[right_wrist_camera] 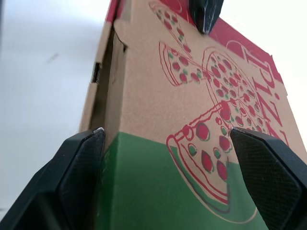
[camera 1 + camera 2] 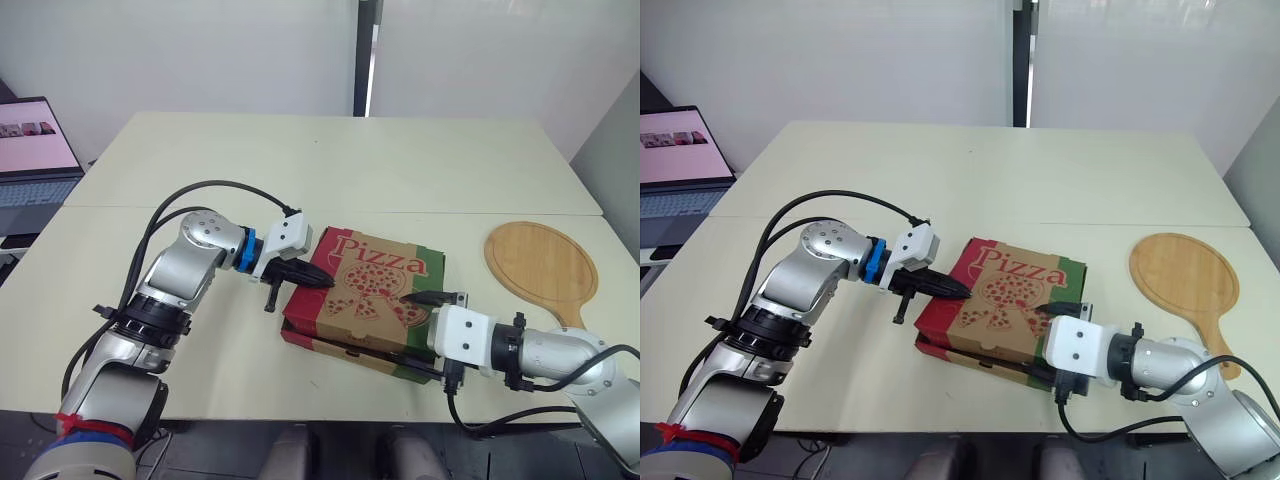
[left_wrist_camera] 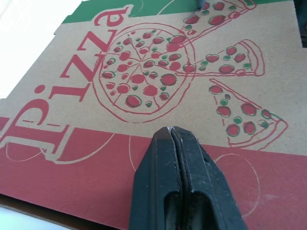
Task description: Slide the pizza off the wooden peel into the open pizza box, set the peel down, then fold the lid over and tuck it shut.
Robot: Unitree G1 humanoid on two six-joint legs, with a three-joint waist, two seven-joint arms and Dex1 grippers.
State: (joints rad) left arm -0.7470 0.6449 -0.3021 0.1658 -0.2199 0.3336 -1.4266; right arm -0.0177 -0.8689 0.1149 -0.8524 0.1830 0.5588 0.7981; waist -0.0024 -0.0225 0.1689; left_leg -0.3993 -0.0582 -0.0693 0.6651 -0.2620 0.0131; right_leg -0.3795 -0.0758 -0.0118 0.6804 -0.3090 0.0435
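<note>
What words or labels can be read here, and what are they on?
"Pizza": red letters on the box lid, above a drawing of a pizza and slices.
On the laptop screen, any writing is too small to read.
On the peel, no writing can be seen.

Office or lab: plain tables [image 2: 330, 160], laptop [image 2: 35, 165], white walls.

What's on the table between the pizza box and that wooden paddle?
Nothing. In the left eye view, only a bare strip of table separates the pizza box from the wooden peel.
</note>
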